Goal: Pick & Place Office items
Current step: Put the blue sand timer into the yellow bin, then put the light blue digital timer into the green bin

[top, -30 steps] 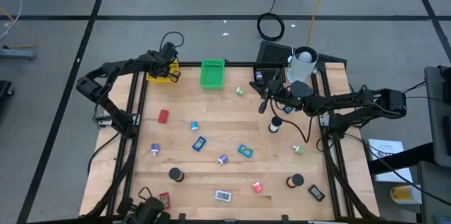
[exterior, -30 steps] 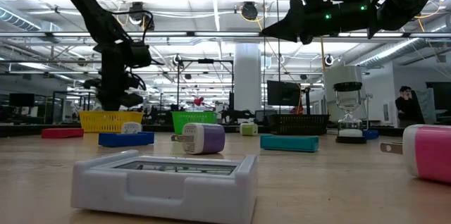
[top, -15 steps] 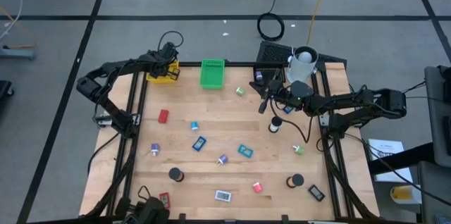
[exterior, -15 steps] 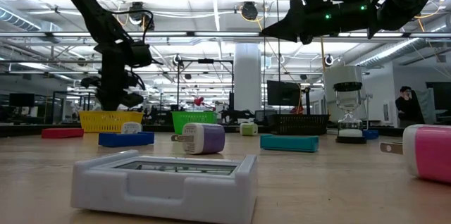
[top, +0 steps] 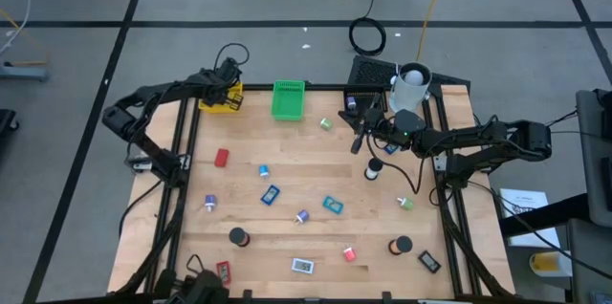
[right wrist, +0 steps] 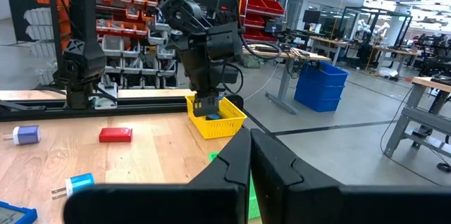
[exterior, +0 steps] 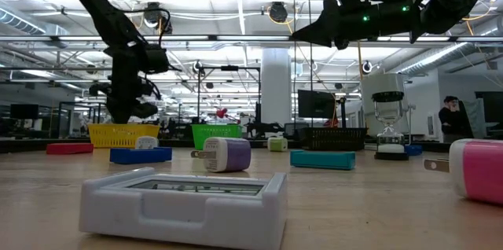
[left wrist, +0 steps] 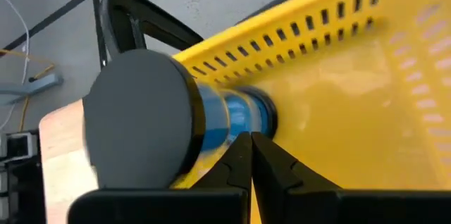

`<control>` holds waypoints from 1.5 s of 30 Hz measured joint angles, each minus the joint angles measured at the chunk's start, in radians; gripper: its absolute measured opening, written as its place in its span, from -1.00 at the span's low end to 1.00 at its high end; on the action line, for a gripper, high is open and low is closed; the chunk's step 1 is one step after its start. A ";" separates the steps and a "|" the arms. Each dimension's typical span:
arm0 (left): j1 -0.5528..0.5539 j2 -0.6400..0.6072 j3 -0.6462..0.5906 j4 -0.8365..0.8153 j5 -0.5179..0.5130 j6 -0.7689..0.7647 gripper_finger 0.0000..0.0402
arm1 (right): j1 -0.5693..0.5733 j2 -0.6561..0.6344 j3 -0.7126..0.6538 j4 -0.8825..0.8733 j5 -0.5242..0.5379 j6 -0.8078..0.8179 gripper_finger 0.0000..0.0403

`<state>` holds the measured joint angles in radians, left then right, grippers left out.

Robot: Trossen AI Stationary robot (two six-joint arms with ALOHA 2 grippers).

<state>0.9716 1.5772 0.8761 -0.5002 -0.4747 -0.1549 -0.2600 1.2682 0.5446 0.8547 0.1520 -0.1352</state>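
Yellow perforated plastic fills the left wrist view: the yellow slotted tray [left wrist: 338, 62] sits at the far left corner of the wooden table [top: 287, 189], and the left gripper [top: 229, 87] hangs over it with its fingers pressed together, pinching nothing. Inside the tray lies an hourglass with a black round face and blue sand [left wrist: 169, 122], just beyond the fingertips. The right gripper [top: 359, 141] hovers above the far right part of the table, fingers likewise pressed together and empty, near the white cup [top: 413, 79]. The remaining office items are scattered over the boards: a red flat block [top: 222, 158] on the left, a teal rectangle [top: 332, 206] near the middle, a black-capped hourglass [top: 237, 237] toward the near edge. A green slotted tray [top: 287, 99] stands at the far edge.
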 joint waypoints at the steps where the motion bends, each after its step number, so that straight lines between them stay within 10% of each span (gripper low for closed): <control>1: -0.004 -0.013 0.000 0.000 0.000 0.008 -0.98 | 0.000 0.000 0.000 0.000 0.000 0.000 -0.98; 13: -0.161 -0.244 -0.016 0.037 0.210 0.157 -0.93 | 0.000 0.000 0.000 -0.021 0.000 0.016 -0.98; 27: -0.319 -0.493 -0.438 0.757 0.740 0.153 -0.89 | 0.000 0.000 0.002 -0.081 0.002 0.117 -0.98; 45: -0.490 -0.491 -0.738 1.335 0.894 0.240 -0.98 | 0.317 0.070 0.438 -1.187 0.242 0.526 -1.00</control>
<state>0.4814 1.0863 0.1377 0.8349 0.4191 0.0854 0.0567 1.3379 0.9829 -0.3325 0.3943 0.3909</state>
